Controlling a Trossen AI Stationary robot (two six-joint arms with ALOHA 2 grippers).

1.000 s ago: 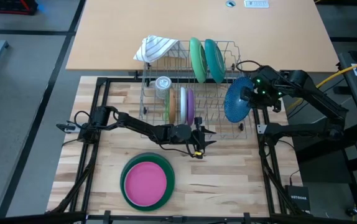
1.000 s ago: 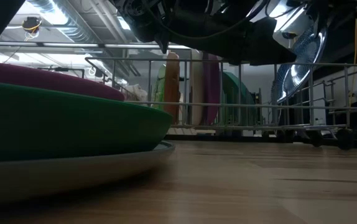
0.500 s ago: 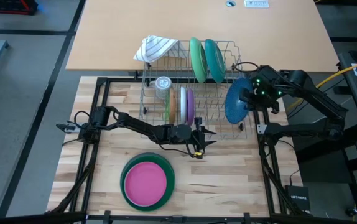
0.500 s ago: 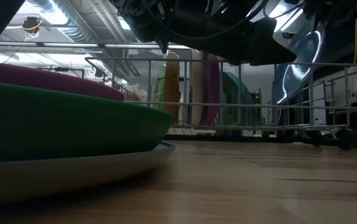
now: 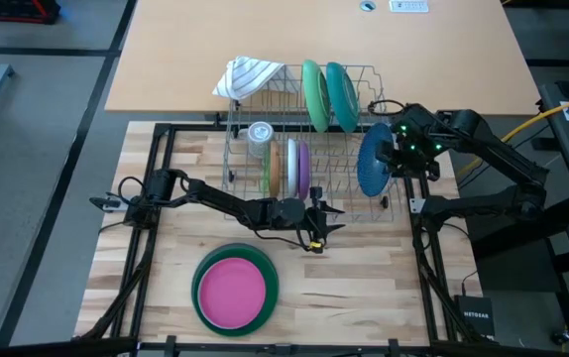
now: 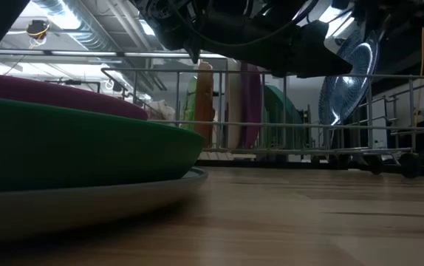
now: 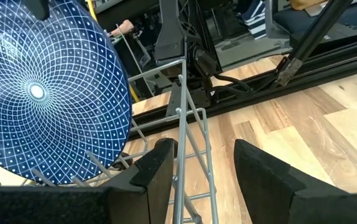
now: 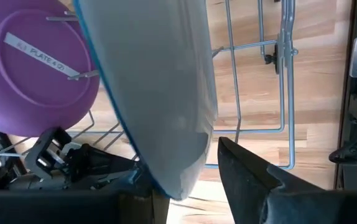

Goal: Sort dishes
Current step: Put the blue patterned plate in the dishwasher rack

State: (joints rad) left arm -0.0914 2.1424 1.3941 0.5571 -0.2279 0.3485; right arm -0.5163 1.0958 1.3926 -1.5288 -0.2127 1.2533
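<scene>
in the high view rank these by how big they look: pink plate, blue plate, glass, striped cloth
1. pink plate, flat on the table, clearly largest
2. blue plate, though it is on edge above the rack, so it looks narrower than it is
3. striped cloth, close to the blue plate, so unsure
4. glass, smallest

Right pincer: in the right wrist view the blue plate fills the space ahead of it, cut off by the picture's edge, with a dark finger showing on each side of it. Whether the plate is gripped cannot be told. Beyond it, the purple plate is partly covered. From counter height, the green plate near the camera is cut off and blurred, and dark arm parts show in front of the rack, the left pincer's fingers among them.
</scene>
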